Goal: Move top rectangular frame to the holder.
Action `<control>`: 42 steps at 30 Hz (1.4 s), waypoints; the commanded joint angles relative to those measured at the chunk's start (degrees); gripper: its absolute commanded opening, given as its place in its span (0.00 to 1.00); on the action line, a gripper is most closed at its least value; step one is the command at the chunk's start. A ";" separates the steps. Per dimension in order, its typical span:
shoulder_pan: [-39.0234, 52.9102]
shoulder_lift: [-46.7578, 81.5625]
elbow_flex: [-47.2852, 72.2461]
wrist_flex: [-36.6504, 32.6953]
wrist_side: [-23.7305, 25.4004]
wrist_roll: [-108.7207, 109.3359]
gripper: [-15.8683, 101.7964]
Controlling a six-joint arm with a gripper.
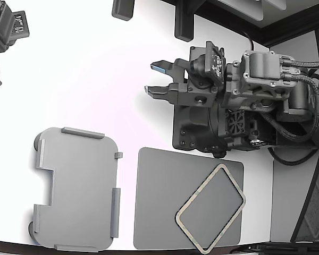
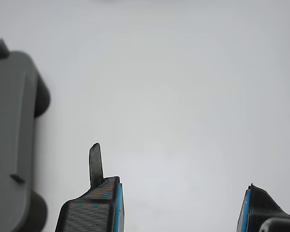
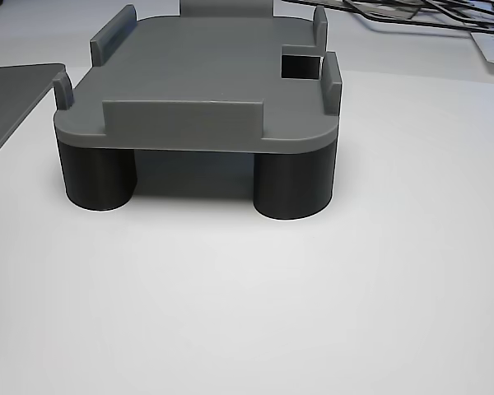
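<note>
Beige-tan top rectangular frame (image 1: 210, 207) lies tilted on the dark mat (image 1: 159, 202), just beside the holder (image 1: 77, 188), which carries nothing. Gripper (image 1: 155, 78) hovers released over the counter (image 1: 95, 74), grasping nothing.

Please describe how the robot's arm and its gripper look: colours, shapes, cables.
The arm is dark grey and black, blocky, with visible screws, a small fan grille and braided black cables on the exterior view's right. The gripper has two black tapered fingers with ribbed sides and light blue pads on their inner faces.
</note>
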 commanded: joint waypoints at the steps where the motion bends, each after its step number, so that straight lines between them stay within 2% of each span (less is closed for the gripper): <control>1: 1.76 1.23 0.26 -15.82 -0.18 -1.85 0.98; 13: 2.72 -0.18 -2.99 -13.62 0.35 -4.31 0.98; 16: 9.40 -6.94 -10.81 -8.09 5.54 -4.22 0.98; 24: 22.68 -21.88 -27.51 3.87 10.90 -1.14 0.98; 30: 29.09 -31.82 -35.33 12.57 7.21 2.11 0.98; 40: 48.52 -45.62 -41.84 22.50 7.21 19.25 0.98; 42: 53.09 -46.76 -41.75 23.55 8.44 23.38 0.98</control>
